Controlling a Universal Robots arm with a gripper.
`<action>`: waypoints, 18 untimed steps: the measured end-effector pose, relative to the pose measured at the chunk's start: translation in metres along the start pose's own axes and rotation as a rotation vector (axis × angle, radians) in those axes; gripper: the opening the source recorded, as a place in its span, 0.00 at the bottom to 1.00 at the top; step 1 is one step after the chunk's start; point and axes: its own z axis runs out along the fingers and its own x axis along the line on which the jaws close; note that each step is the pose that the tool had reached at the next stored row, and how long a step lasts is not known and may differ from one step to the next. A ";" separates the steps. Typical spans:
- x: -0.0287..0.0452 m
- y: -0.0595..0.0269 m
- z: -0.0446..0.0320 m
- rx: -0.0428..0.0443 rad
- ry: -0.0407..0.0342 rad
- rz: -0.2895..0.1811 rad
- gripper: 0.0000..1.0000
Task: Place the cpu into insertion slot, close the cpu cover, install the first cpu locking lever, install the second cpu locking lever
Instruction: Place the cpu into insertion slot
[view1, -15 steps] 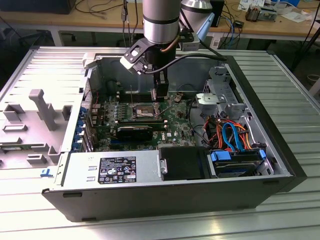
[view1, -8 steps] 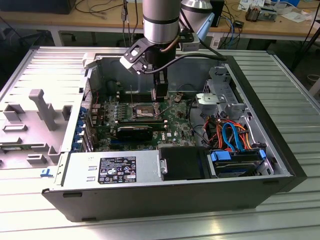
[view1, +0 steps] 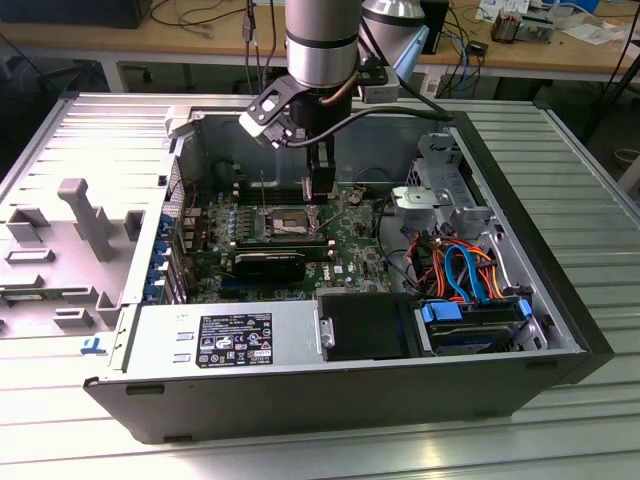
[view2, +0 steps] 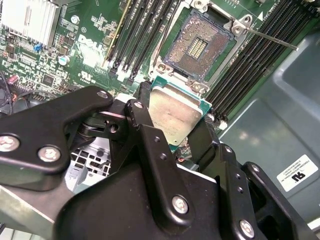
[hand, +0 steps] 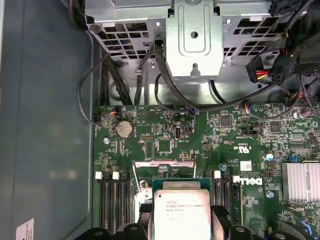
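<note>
Where the arm sits: over the open PC case (view1: 560, 300), which lies on its side on the table (view1: 350, 450), with the gripper (view1: 320, 195) reaching down to the motherboard.
Gripper: clamped on the cpu, one black finger (view2: 137, 112) on each of two opposite edges. Both wrist views show it squeezed in there pretty snugly.
Cpu (view2: 175, 115): dull silver lid facing up, green edge peeking out around it, held flat-ish above the board and not seated in anything. I get the same chip (hand: 181, 210) in the first wrist view.
Insertion slot (view2: 197, 45): uncovered, bare contact field showing inside its metal rim. In the second wrist view it's just beyond the chip, apart from it. In the exterior view the slot (view1: 287, 222) is just to the exterior view's left of the gripper.
Cpu cover (hand: 164, 165): looks to me like the silver frame tipped up just past the chip.
Locking lever (view2: 270, 37): thin metal rod running out from a slot corner across the memory slots (view2: 250, 65).
</note>
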 end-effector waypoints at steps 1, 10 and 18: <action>0.0000 0.0000 0.0000 0.0000 -0.0001 0.002 0.55; 0.0000 0.0000 0.0000 -0.0003 -0.0008 0.018 0.55; 0.0000 -0.0020 0.0000 -0.0008 -0.0028 0.060 0.55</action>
